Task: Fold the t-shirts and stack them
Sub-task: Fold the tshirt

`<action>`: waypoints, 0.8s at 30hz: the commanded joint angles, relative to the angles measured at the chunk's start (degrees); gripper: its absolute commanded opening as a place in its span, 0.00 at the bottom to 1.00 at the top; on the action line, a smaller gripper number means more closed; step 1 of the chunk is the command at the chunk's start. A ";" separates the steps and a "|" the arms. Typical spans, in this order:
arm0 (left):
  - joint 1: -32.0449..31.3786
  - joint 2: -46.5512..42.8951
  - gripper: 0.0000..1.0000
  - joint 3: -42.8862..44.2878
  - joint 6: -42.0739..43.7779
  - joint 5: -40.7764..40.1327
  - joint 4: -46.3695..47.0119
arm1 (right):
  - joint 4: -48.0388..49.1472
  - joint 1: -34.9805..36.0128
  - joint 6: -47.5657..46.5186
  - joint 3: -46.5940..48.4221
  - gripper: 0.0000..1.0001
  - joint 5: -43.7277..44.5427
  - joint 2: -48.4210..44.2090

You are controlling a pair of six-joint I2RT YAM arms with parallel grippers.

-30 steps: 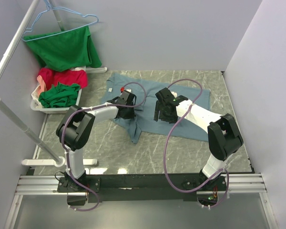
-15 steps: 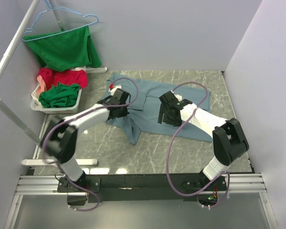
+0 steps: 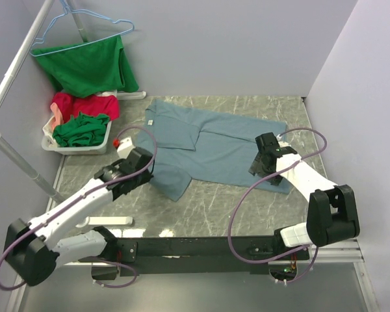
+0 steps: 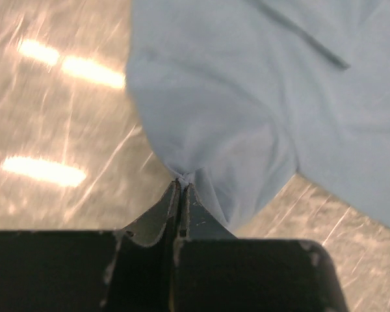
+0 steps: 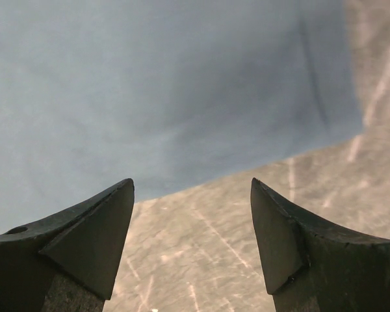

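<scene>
A dusty grey-blue t-shirt [image 3: 214,136] lies spread across the middle of the marble table. My left gripper [image 3: 146,172] is at the shirt's near left part, shut on a pinch of its cloth. In the left wrist view the gripper [image 4: 182,181] is closed on a fold of the blue shirt [image 4: 247,84]. My right gripper [image 3: 255,168] is open and empty over the shirt's near right part. In the right wrist view the gripper [image 5: 192,192] hangs over the shirt's hem [image 5: 149,84] and bare table. Red [image 3: 84,104] and dark green [image 3: 81,129] shirts lie in a basket.
A white basket [image 3: 50,144] stands at the far left. Another green shirt [image 3: 88,65] hangs on a blue hanger from a white rack pole [image 3: 13,78]. A white bracket [image 3: 110,221] lies near the left arm's base. White walls enclose the table.
My left gripper has pulled back toward the near left with the cloth, drawing the shirt flatter. My right gripper has moved right from the shirt's middle to its near right edge.
</scene>
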 commanded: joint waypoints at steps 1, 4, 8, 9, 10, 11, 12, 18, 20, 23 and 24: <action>-1.65 -6.40 0.01 -3.36 -7.31 -2.39 -6.53 | -2.42 -1.61 1.52 -0.74 0.79 2.73 -2.07; -2.18 -9.49 0.01 -4.94 -9.24 -2.65 -8.80 | -2.24 -3.98 1.52 -2.49 0.79 2.56 -2.95; -2.27 -11.61 0.01 -5.91 -9.69 -3.27 -10.13 | -1.98 -9.16 -0.50 -3.55 0.79 2.03 -3.66; -2.27 -11.78 0.01 -6.09 -9.69 -3.35 -10.31 | -1.89 -11.43 -1.37 -3.55 0.78 2.29 -3.74; -2.36 -12.05 0.01 -6.00 -9.86 -3.35 -10.57 | -2.06 -12.50 -1.82 -3.64 0.78 2.64 -3.74; -2.36 -12.14 0.01 -6.17 -9.78 -3.27 -10.49 | -1.98 -13.12 -2.34 -3.90 0.78 2.56 -4.00; -2.27 -12.14 0.01 -6.44 -9.60 -3.09 -10.31 | -1.80 -14.60 -2.78 -3.99 0.78 1.86 -4.18; -2.36 -11.79 0.01 -6.70 -9.51 -2.65 -9.69 | -0.57 -16.73 -2.26 -5.75 0.75 -1.39 -2.95; -2.36 -11.35 0.01 -6.44 -9.25 -2.91 -9.78 | -0.57 -16.90 -1.30 -6.36 0.74 -1.84 -3.39; -2.44 -10.73 0.01 -5.83 -9.25 -3.44 -10.31 | -0.48 -17.34 -0.42 -7.41 0.70 -2.89 -3.92; -2.36 -10.82 0.01 -5.65 -9.34 -3.44 -10.40 | -0.48 -17.43 -0.15 -7.59 0.68 -3.15 -3.74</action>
